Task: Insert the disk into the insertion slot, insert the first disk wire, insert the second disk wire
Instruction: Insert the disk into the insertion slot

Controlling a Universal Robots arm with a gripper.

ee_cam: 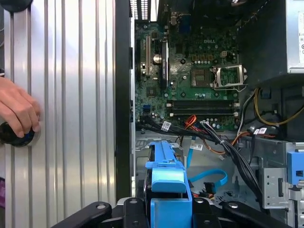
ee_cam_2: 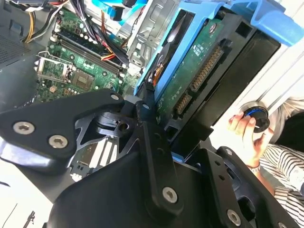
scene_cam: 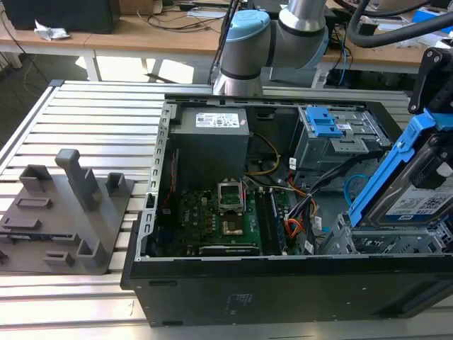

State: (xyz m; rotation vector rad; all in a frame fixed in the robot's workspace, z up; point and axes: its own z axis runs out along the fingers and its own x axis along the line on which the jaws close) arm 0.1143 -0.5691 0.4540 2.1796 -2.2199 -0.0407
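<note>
1. I have the gripper (ee_cam: 169, 209) clamped on the disk (scene_cam: 413, 193). In both wrist views its black fingers (ee_cam_2: 148, 142) press against the blue caddy from either side.
2. The disk hangs tilted over the corner of the computer case (scene_cam: 283, 297) nearest the exterior view's right. Its label side faces the exterior camera, and the second wrist view shows its green circuit side and connector row.
3. The insertion slot (scene_cam: 375, 241), the perforated grey cage, sits in that same corner of the case. The disk's lower end is just above it, and I cannot tell whether they touch. The disk is not seated in the cage.
4. The second disk wire (ee_cam: 211, 175) lies in a light-blue loop on the floor of the case, between the motherboard (ee_cam: 190, 76) and the disk, apart from the disk.
5. Further back in the case are the grey bay with blue latch tabs (scene_cam: 325, 124) and the power supply (scene_cam: 212, 142).
6. Outside the case, a person's hand (ee_cam: 16, 109) rests on a black round knob (ee_cam: 14, 137) on the slatted table (scene_cam: 92, 120).
7. A grey fixture (scene_cam: 64, 212) stands on the table, beside the case on the exterior view's left.
</note>
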